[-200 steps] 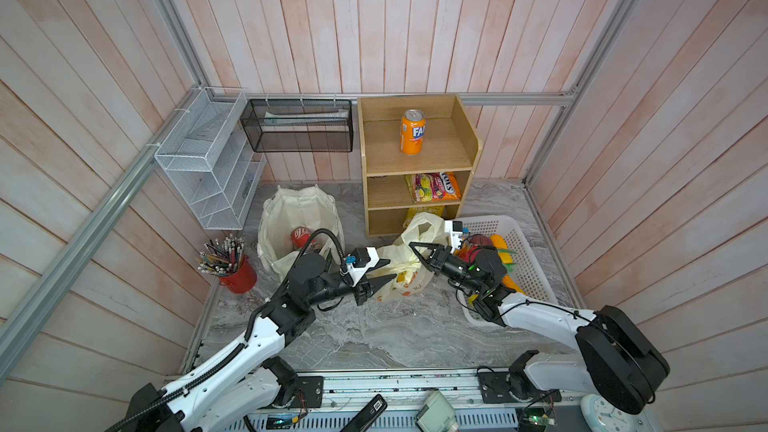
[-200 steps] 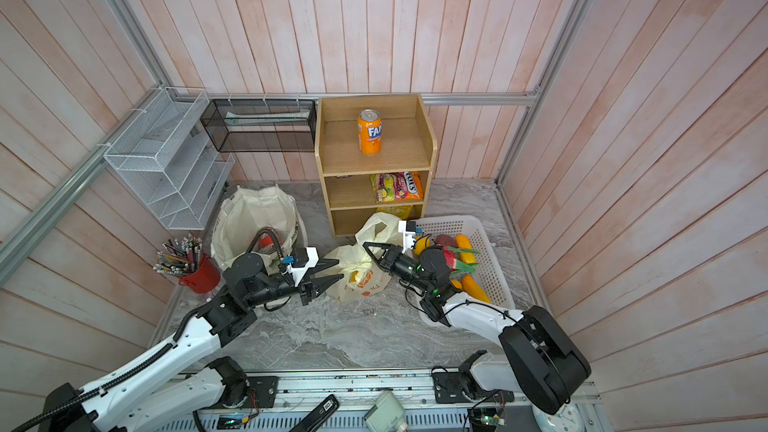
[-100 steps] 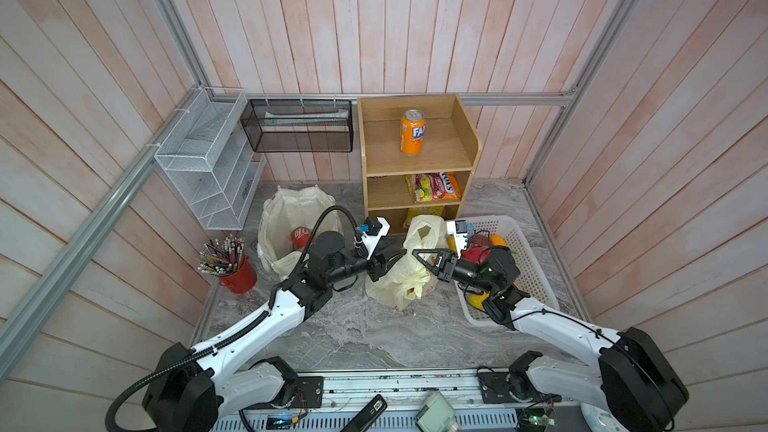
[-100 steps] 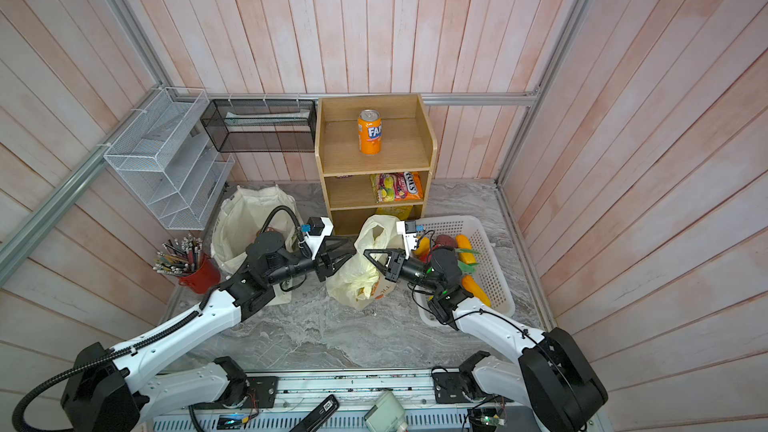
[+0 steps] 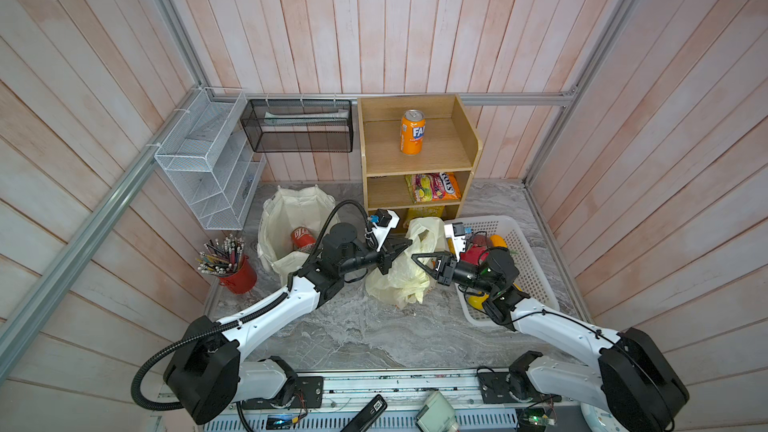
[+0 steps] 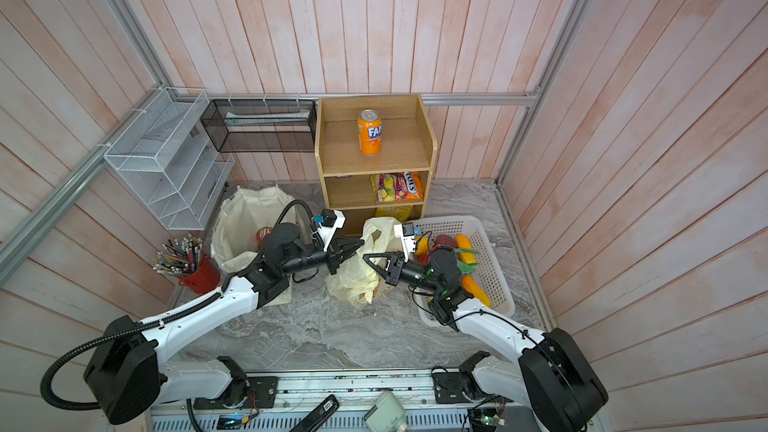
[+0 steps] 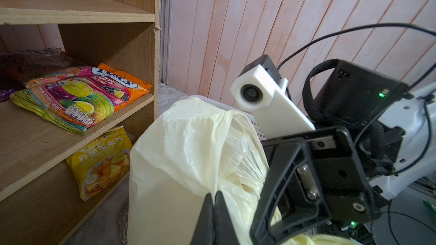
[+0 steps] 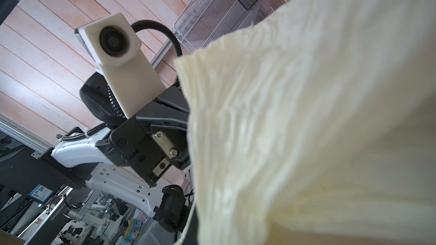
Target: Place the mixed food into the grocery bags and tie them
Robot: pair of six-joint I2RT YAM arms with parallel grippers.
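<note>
Inspector: Which step is running?
Onlooker: Tying, I judge. The left fingers (image 7: 208, 213) and right fingers (image 5: 416, 257) are both pinching the carrier bag (image 5: 399, 280), which is standing centrally on the desk (image 5: 357, 334), with the tote (image 5: 282, 218) at its ten o'clock. The next move is calling for crossing the handles.

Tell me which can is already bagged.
The red cola can, inside the cream tote; the orange Fanta can stands upright on the wooden shelf top.

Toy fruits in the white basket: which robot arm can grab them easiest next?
Right, probably. Its arm lies over the white basket where the toy fruits sit; the left gripper is beyond the plastic bag. The right gripper must release the bag first.
</note>
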